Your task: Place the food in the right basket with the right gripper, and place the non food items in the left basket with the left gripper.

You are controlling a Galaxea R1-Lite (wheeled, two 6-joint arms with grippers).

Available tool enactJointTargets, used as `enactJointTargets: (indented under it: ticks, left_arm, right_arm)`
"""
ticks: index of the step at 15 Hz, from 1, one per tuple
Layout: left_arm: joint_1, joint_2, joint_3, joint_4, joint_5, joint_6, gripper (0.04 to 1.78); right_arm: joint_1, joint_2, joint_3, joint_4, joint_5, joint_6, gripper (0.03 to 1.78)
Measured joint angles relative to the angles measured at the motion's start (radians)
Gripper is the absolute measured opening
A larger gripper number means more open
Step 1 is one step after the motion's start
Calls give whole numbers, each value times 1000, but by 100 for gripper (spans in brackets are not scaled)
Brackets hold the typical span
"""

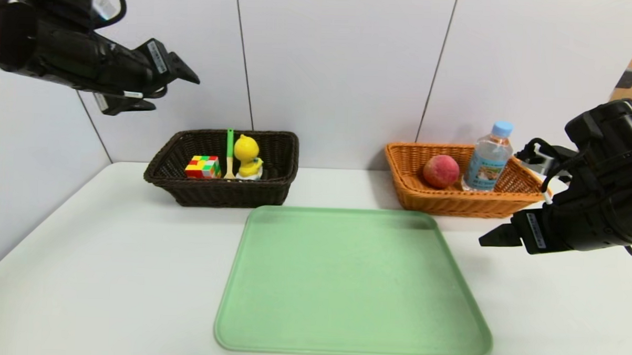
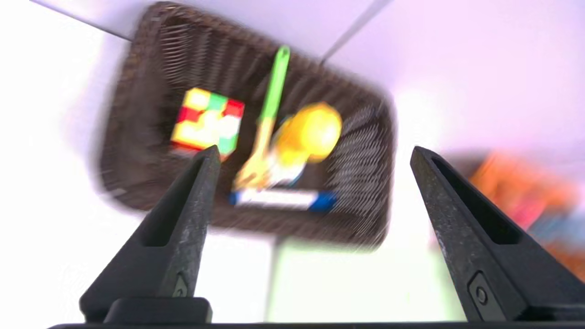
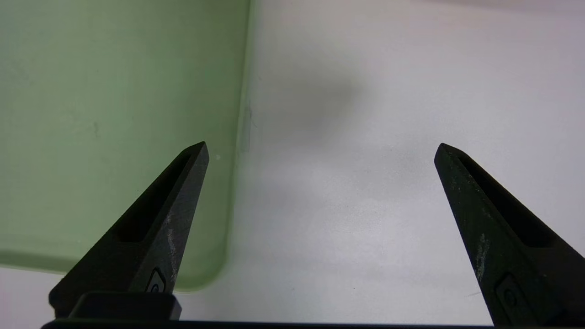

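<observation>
Since the tray (image 1: pixel 354 284) holds nothing, you may judge sorting complete: cube (image 2: pixel 208 121), duck (image 2: pixel 311 132), spoon (image 2: pixel 269 119) and marker (image 2: pixel 281 199) lie in the left basket (image 2: pixel 361 151) below the spread, empty left gripper (image 2: pixel 315 155); peach (image 1: pixel 441 171) and bottle (image 1: pixel 488 158) occupy the right basket (image 1: pixel 452 200) beyond the spread right gripper (image 3: pixel 322 151).

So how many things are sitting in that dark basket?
4: the puzzle cube on its left, the green-handled spoon and duck toy mid-basket, the marker along its near wall.
</observation>
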Motion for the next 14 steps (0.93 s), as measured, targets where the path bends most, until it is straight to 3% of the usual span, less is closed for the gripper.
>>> enactJointTargets:
  ticks: [3, 5, 8, 10, 14]
  left_arm:
    - [-9, -221, 193, 8, 3, 321, 156]
    - [-4, -355, 296, 31, 66, 436, 159]
    - [85, -543, 434, 48, 213, 464, 162]
    - [131, -682, 529, 51, 229, 434, 164]
    - [165, -1035, 776, 60, 233, 395, 167]
  right_arm:
    - [0, -56, 0, 4, -2, -10, 171]
    - [1, -119, 9, 6, -31, -17, 171]
    - [-29, -240, 60, -5, -84, -15, 171]
    - [-61, -342, 141, -50, -92, -14, 171]
    - [-102, -611, 411, -252, -125, -16, 171]
